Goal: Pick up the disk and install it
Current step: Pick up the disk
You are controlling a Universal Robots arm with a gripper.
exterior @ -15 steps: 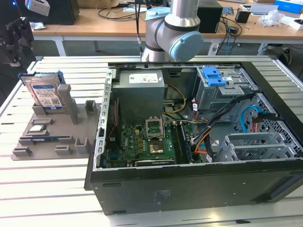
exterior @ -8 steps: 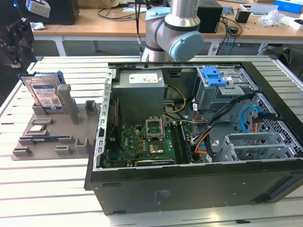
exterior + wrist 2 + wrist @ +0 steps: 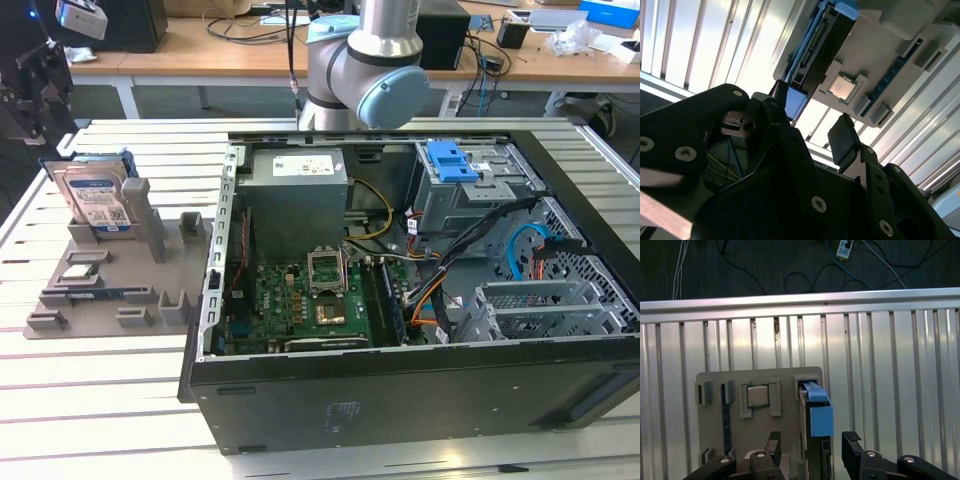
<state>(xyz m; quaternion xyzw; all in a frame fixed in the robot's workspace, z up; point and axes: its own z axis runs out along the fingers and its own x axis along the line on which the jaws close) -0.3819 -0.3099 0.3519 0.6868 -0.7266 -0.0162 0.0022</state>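
claw (image 3: 812,449) spread wide | disk (image 3: 821,412) on edge, just beyond, aligned with gap

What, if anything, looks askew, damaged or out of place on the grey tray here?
Nothing stands out. The silver-metal disk in its blue plastic carrier stands on edge in its slot on the grey plastic tray, the square processor chip lies flat in its pocket, and the open gripper hovers above the tray.
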